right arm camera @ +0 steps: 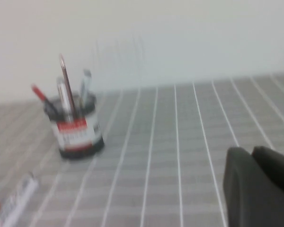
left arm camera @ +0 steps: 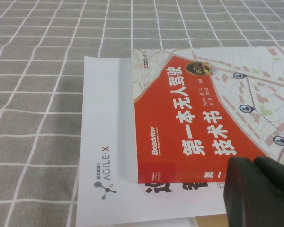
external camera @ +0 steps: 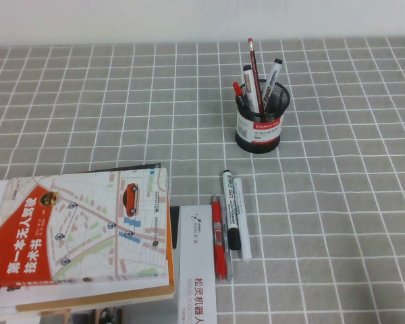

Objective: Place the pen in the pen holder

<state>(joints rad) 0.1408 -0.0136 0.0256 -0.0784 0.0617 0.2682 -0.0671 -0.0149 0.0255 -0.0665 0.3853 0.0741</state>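
High view shows the pen (external camera: 255,74) still lying outside the pen holder (external camera: 259,121), which sits on the bench (external camera: 88,101) at about one o'clock from the centre; the thin dark red stick leans slightly and rises above the markers beside it in the cup. By the look of it the task is not yet done. At six o'clock lie a red pen (external camera: 219,237), a black marker (external camera: 230,209) and a white marker (external camera: 241,217), side by side, just right of a white booklet (external camera: 196,270) and a map-covered book (external camera: 81,229). Neither arm shows in that view. Left gripper (left arm camera: 260,191) hangs in front of the books; right gripper (right arm camera: 258,184) hovers low over bare bench, well apart from the holder. Both sets of jaws are closed. The pen looks light, stiff and slim, likely to roll; I would take it near mid-shaft.
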